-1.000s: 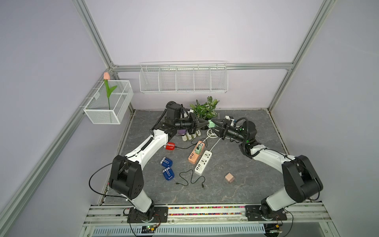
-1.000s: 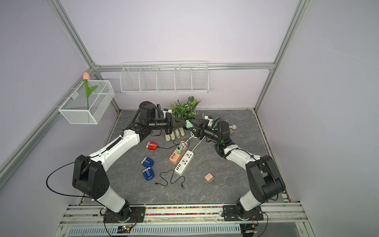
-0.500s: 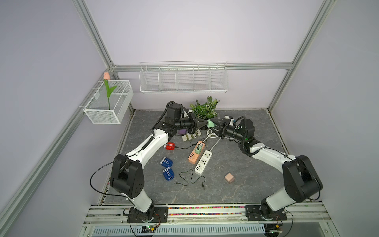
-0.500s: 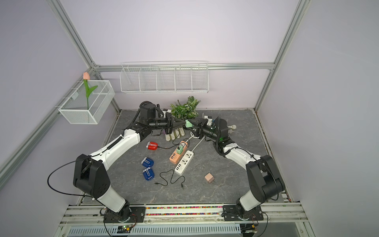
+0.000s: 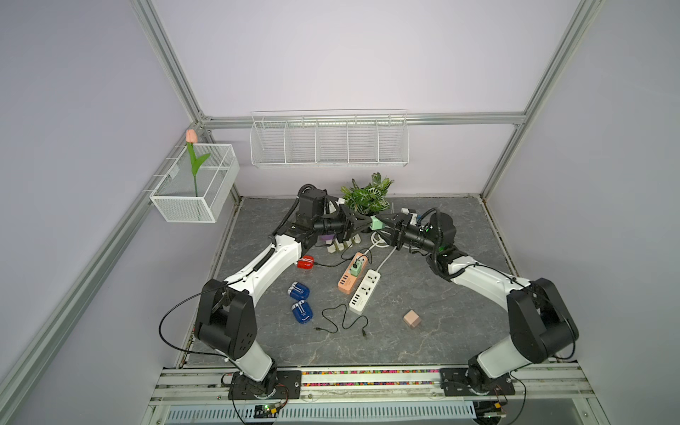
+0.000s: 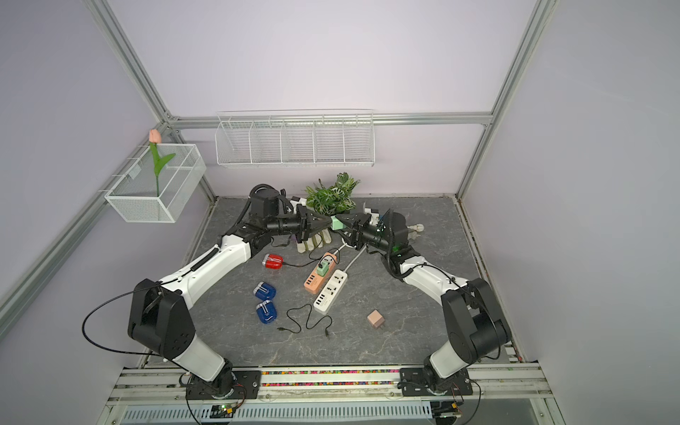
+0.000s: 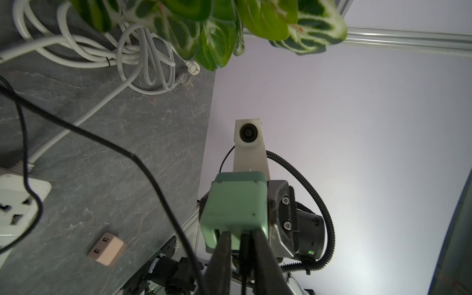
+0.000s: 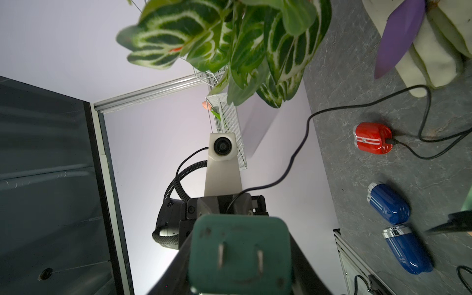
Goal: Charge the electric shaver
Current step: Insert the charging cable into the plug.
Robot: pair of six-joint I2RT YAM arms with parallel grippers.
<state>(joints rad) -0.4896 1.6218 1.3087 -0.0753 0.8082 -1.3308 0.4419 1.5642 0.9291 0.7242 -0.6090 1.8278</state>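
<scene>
Both arms meet up in the air. The right gripper [image 5: 382, 223] is clamped on the green adapter [image 7: 235, 201], with the prongs pointing back at its own wrist camera. The left gripper [image 7: 242, 237] comes at it head-on from the opposite face. Its fingers [image 7: 222, 255] are a little parted and straddle the cable plug [image 7: 245, 245] at the adapter's face. A sliver of gap shows on each side, so it's not pinching as far as I can see. The black cable [image 7: 132, 154] trails off from the plug; can't tell where it ends.

The red shaver [image 5: 306, 262] lies on the table below and behind the left gripper, near that arm's forearm, with a cord plugged into its end. Two blue shavers [image 5: 298, 290] sit further back toward that arm's base. Down below both grippers is the orange power strip [image 5: 347, 281] with a second green adapter [image 5: 355, 268] plugged in, and the white power strip [image 5: 364, 290] is right beside it.
</scene>
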